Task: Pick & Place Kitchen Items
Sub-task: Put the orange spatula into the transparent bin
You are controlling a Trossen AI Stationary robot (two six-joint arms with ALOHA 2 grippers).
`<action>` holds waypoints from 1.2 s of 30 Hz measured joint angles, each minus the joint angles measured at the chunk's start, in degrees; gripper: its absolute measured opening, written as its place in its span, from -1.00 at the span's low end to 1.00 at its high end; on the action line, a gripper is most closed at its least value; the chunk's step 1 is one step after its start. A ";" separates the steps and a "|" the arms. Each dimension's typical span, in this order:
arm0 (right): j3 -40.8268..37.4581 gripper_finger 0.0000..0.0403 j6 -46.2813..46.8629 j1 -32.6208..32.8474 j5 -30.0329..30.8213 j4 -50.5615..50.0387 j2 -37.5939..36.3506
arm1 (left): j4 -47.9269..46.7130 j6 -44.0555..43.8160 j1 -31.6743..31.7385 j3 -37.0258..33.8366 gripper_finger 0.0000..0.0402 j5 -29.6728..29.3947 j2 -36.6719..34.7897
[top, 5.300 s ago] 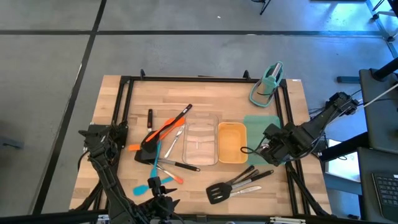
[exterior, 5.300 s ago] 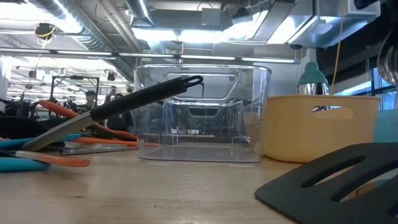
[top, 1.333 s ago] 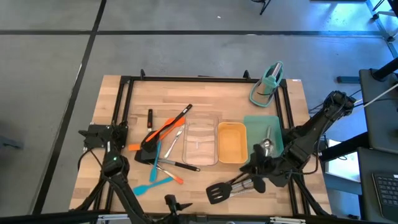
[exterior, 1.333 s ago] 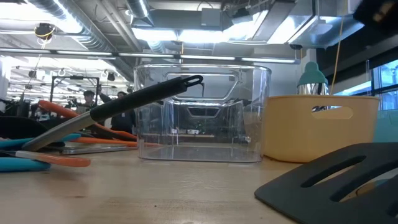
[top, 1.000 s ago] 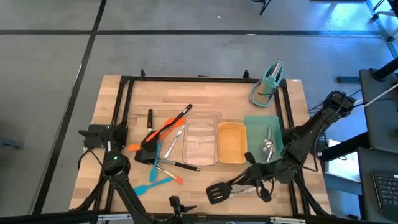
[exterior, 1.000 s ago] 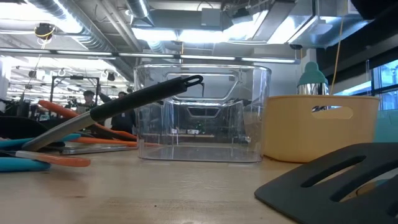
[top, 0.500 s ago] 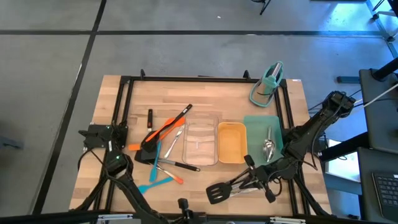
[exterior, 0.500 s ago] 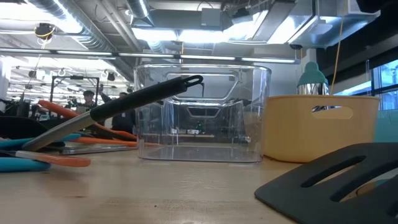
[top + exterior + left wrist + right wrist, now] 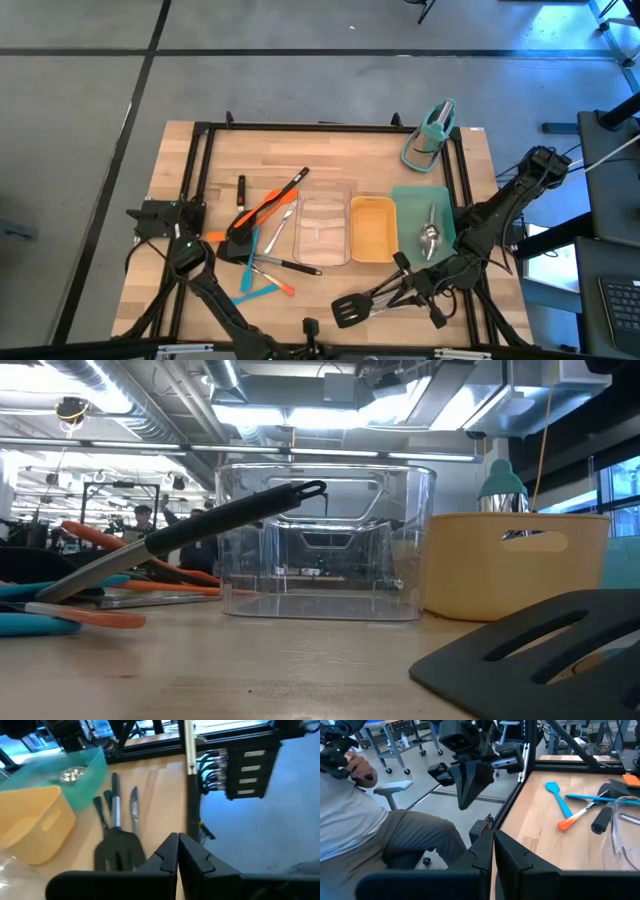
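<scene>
At the table's near right corner — my right gripper [image 9: 420, 292] over the black turner [image 9: 352, 307].
Fingers together on both; left gripper [image 9: 177, 851] likewise empty.

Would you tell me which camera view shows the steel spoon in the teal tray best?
The high view: the spoon lies whole in the teal tray, seen from above. The left wrist view catches only its bowl. The low and right wrist views show none of it.

Black slotted turner [image 9: 352, 309], blue spatula [image 9: 252, 294], orange tongs [image 9: 262, 209], shiny steel spoon [image 9: 430, 234] in teal tray [image 9: 404, 198], yellow tray [image 9: 372, 229], clear tray [image 9: 321, 228], pale wood-grain table [image 9: 330, 150].
</scene>
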 joint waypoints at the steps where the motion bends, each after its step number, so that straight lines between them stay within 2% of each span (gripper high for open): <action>1: 0.00 -0.90 0.00 0.00 0.00 -0.01 0.00 | -0.57 0.26 0.37 0.00 -0.99 -0.02 -0.04; 4: 0.00 -0.90 0.01 0.09 -0.02 -0.01 -0.01 | -3.68 -1.05 1.15 0.00 -0.99 -1.99 -0.16; 7: 0.00 -0.90 0.02 0.09 -0.02 0.00 0.00 | -9.64 -6.99 1.15 0.00 -0.99 -7.67 -0.16; 16: -0.02 -0.90 -0.42 0.66 0.00 0.17 0.00 | -36.02 -36.64 -5.12 0.00 -0.99 -19.68 -0.60; 21: -0.02 -0.90 -1.21 0.63 0.02 1.47 0.00 | -36.33 -38.40 -7.40 -0.02 -0.99 -21.25 -0.27; 25: -0.02 -0.90 -2.35 0.63 0.07 2.98 0.00 | -37.34 -38.37 -7.45 -0.02 -0.99 -21.05 -0.26; 27: -0.02 -0.90 -3.23 0.63 0.73 3.59 0.00 | -38.61 -40.99 -7.11 -0.78 -0.99 -20.79 -0.27; 33: -0.02 -0.90 -7.16 -0.62 0.63 6.05 -0.02 | -40.54 -57.87 -7.48 -12.73 -0.99 -24.24 -4.45; 36: -0.02 -0.90 -8.37 -1.96 0.61 5.97 -0.02 | -41.45 -60.91 -7.93 -18.35 -0.99 -26.76 -8.18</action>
